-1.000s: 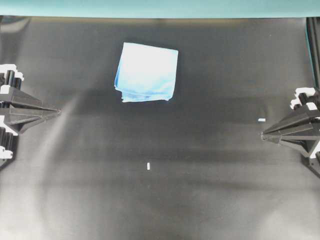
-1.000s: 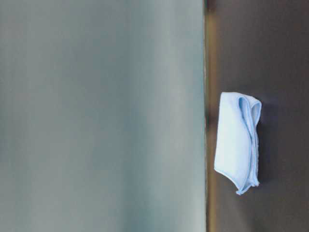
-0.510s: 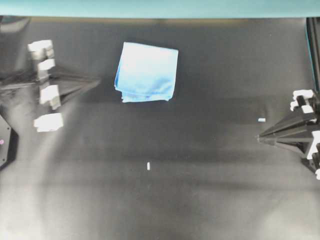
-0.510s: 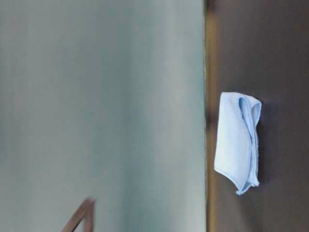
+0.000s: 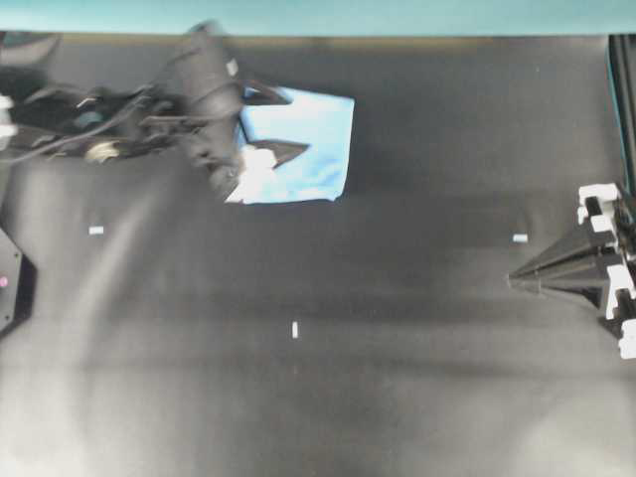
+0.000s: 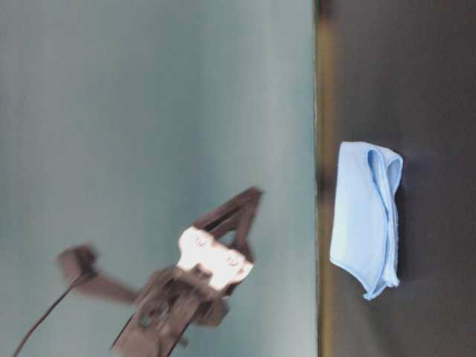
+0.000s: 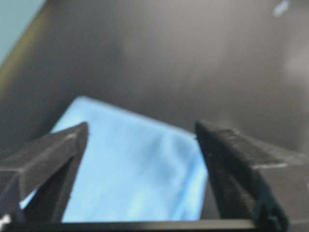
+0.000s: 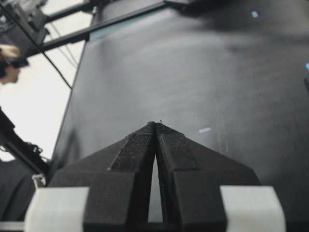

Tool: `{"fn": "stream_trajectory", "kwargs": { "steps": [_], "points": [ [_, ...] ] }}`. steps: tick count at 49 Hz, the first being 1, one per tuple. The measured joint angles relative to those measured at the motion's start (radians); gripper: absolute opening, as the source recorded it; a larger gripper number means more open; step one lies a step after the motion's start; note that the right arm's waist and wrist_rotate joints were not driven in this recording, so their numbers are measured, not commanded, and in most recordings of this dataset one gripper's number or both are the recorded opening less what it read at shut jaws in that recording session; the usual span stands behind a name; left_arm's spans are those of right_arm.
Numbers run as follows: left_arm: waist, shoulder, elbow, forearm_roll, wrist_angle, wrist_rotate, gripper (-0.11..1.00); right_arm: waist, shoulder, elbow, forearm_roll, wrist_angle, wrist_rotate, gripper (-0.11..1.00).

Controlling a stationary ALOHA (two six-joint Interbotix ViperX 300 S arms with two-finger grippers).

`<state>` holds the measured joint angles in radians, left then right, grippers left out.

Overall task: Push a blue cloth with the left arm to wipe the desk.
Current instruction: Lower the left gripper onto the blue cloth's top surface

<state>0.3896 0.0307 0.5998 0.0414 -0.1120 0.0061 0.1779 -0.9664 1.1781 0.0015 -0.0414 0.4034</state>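
The blue cloth (image 5: 316,149) lies folded on the black desk (image 5: 397,348) near the teal strip (image 5: 397,15); it also shows in the table-level view (image 6: 364,216). My left arm (image 5: 119,114) reaches across from the left. My left gripper (image 5: 296,121) is open and hangs over the cloth's left part, blurred. In the table-level view it (image 6: 251,219) is above the desk, apart from the cloth. In the left wrist view the cloth (image 7: 130,169) fills the gap between the spread fingers (image 7: 48,154). My right gripper (image 5: 512,280) rests shut and empty at the right edge, seen closed in its wrist view (image 8: 155,123).
Small white marks lie on the desk at the middle (image 5: 295,330), at the right (image 5: 520,238) and at the left (image 5: 95,230). A black frame post (image 5: 621,89) runs along the far right edge.
My left arm swung from the left edge up and right to over the cloth, and its jaws opened. The cloth has not moved. The right gripper barely shifted.
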Motion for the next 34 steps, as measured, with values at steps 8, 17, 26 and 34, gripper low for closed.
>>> {"fn": "stream_trajectory", "kwargs": {
  "steps": [8,17,26,34],
  "points": [
    [0.054,0.132,-0.097,0.0,0.044,-0.012,0.84,0.0,0.0,0.002,0.0,0.0,0.002,0.0],
    [0.071,0.227,-0.133,0.0,0.046,-0.026,0.85,0.0,-0.002,0.002,0.0,0.0,0.002,0.0],
    [0.087,0.276,-0.137,-0.002,0.049,-0.066,0.85,0.0,-0.002,0.002,0.0,-0.002,0.0,0.0],
    [0.089,0.311,-0.137,0.0,0.052,-0.104,0.85,0.0,-0.002,0.006,0.0,-0.002,0.002,0.0]
  ]
}}
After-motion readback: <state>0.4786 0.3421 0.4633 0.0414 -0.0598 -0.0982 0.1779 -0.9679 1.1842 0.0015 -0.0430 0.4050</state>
